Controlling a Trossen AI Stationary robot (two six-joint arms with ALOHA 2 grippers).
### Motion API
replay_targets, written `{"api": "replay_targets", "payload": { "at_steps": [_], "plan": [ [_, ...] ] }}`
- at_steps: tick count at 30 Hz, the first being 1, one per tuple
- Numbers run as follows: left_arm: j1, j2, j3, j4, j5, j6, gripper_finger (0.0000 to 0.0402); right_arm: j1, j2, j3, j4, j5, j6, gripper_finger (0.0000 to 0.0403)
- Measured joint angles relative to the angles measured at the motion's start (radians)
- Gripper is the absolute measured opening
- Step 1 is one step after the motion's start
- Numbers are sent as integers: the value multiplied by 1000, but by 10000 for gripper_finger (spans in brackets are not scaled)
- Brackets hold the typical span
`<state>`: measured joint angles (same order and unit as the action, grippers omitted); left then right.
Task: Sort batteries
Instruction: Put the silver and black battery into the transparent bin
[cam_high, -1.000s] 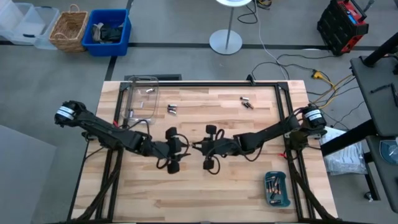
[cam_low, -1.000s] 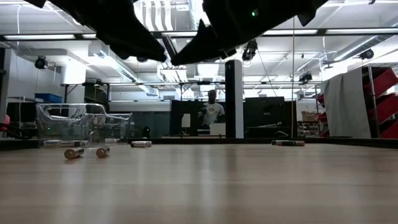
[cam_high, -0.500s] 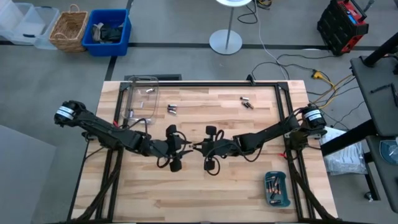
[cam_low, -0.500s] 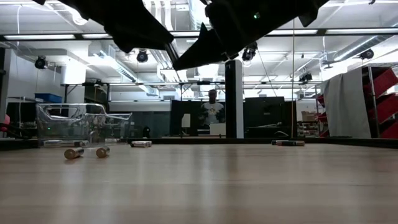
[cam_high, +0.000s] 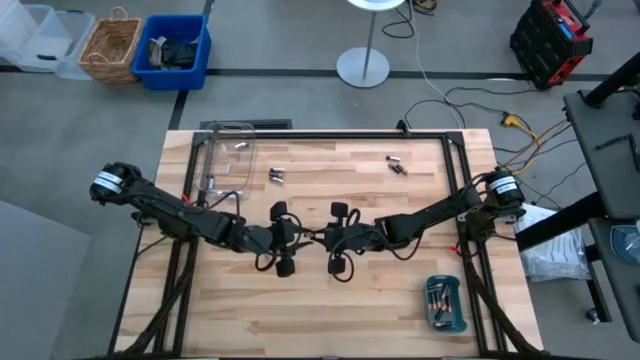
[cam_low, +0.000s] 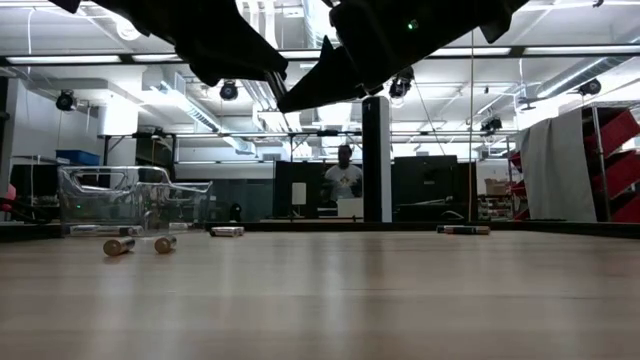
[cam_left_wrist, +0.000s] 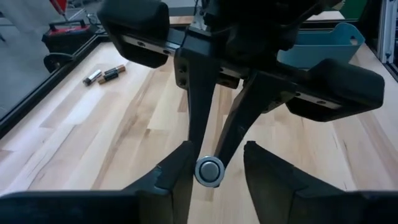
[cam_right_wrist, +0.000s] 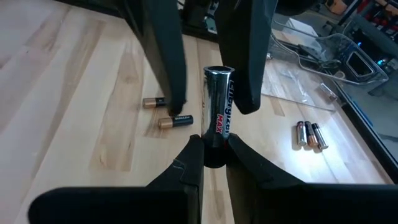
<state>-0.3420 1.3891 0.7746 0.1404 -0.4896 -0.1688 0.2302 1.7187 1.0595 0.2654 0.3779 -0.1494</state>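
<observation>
A pale butcher-block wooden table (cam_high: 320, 300) in a black metal frame stands on a grey floor, with an open workshop hall behind it.

At mid-table the right gripper (cam_right_wrist: 214, 149) is clamped on a large silvery cylindrical battery with red and dark lettering (cam_right_wrist: 217, 115), which sticks straight out from between its two dark fingers (cam_right_wrist: 186, 163). In the high view this gripper (cam_high: 325, 237) points toward the left arm. The left gripper (cam_high: 297, 238) faces it at close range. In the left wrist view the left gripper (cam_left_wrist: 214, 163) has its fingers (cam_left_wrist: 177, 171) apart on either side of the round silvery end of that same battery (cam_left_wrist: 209, 172); whether they touch it cannot be told.

On the wood beneath the grippers lie two small batteries with coppery and dark bodies (cam_right_wrist: 168, 112), side by side; in the high view (cam_high: 277, 176) the left arm hides them. Beyond them sits a clear plastic rectangular box (cam_high: 228, 160) at the far left corner, with a few small cells inside. Three thin batteries (cam_right_wrist: 310, 134) lie together near that box in the right wrist view. Another small group of three batteries (cam_high: 397, 164) rests toward the far right. A teal rectangular plastic tray (cam_high: 445, 323) holding several batteries sits at the near right corner.

Beyond the table, a person (cam_low: 343, 180) stands far back in the hall.
</observation>
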Motion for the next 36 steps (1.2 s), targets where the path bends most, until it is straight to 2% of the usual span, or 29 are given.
{"api": "replay_targets", "payload": {
  "at_steps": [11,16,23,26,30,36],
  "plan": [
    [4,0,0,-18,-28,4,29,0,0,0,-2,-1,0,34],
    [3,-1,0,-19,-28,3,28,0,0,0,-1,-1,-5,35],
    [4,-31,9,-59,-48,-20,28,0,-2,12,1,0,-9,112],
    [5,-47,37,-136,-76,-47,28,-1,-7,24,-22,1,-9,141],
    [6,-64,90,-316,-134,-125,28,-11,-21,78,-192,37,-27,165],
    [-1,-79,130,-614,-180,-409,28,-59,-52,164,-441,76,-27,176]
  ]
}}
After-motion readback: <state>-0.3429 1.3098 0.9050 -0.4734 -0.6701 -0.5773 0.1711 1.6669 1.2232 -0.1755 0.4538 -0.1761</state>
